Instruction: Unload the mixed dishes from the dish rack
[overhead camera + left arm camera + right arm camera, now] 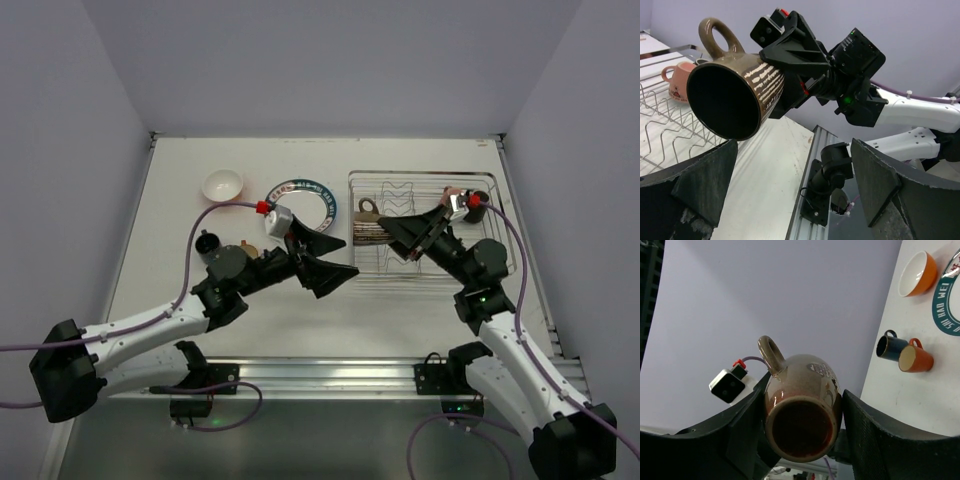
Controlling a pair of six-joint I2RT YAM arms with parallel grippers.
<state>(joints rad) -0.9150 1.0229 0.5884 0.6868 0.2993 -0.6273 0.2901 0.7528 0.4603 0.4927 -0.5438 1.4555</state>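
Right hand (pixel 392 232): clamped on a brown glazed ceramic mug with a loop handle (pixel 802 410), lifted clear, mouth turned toward the other hand.
Left hand (pixel 790 200): spread wide, empty, just below and short of that mouth.
Risk: a drop onto wire or desk if released before the left fingers close, given the glossy, rounded wall; a knock between the two hands from crowding.
Silver wire dish rack (pixel 665 140): beneath and behind the right hand; pale pink mug (pixel 677 80) inside, rest hidden.
Held mug: empty.
White desk (pixel 170 220): beyond the left hand, empty orange bowl with white inside (pixel 917 274), teal-rimmed white plate (pixel 305 203), dark blue mug (pixel 888 346) beside an orange mug (pixel 915 359).
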